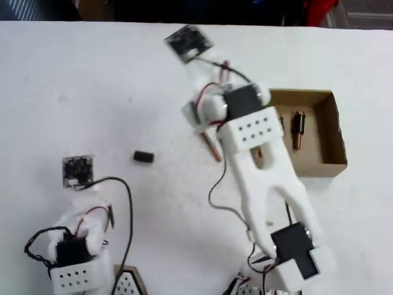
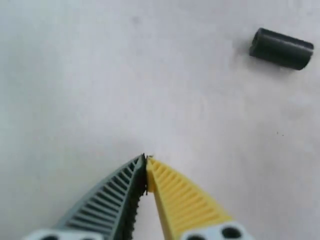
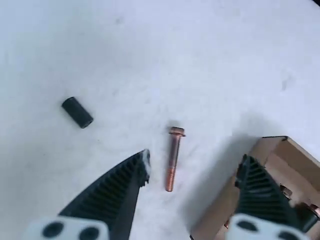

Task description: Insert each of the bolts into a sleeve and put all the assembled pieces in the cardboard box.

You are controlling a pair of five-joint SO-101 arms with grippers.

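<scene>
- left pincer (image 2: pixel 146 162), closest to its wrist camera: grey and yellow toothed fingers clenched tip to tip, nothing between them, hanging just over the bare counter (image 2: pixel 75 75).
- black sleeve (image 2: pixel 281 48) lies on its side on the counter, well apart from the left pincer tips. Nothing touches it. In the high view it sits alone (image 1: pixel 143 157) between the two arms.
- right pincer (image 3: pixel 195 167): spread wide and released, holding nothing. One finger is on each side of the bolt, touching neither it nor the counter as far as I can tell.
- copper bolt (image 3: pixel 173 160) lies flat on the counter, head pointing away from the pincer, thread end toward it. It is near the cardboard box (image 3: pixel 270 150) but outside it. Also in the high view (image 1: pixel 212 147), poking out from under the right arm (image 1: pixel 270 178).
- likely reason for the pose: the open fingers straddle the shank, lined up for a grab. The left one waits clenched near the sleeve.
- the box (image 1: pixel 338 129) holds at least one assembled piece (image 1: pixel 298 129), lying flat. There may be a second, partly hidden under the arm.
- judgement: this last bolt and sleeve are not yet joined. The bolt pick comes next.
</scene>
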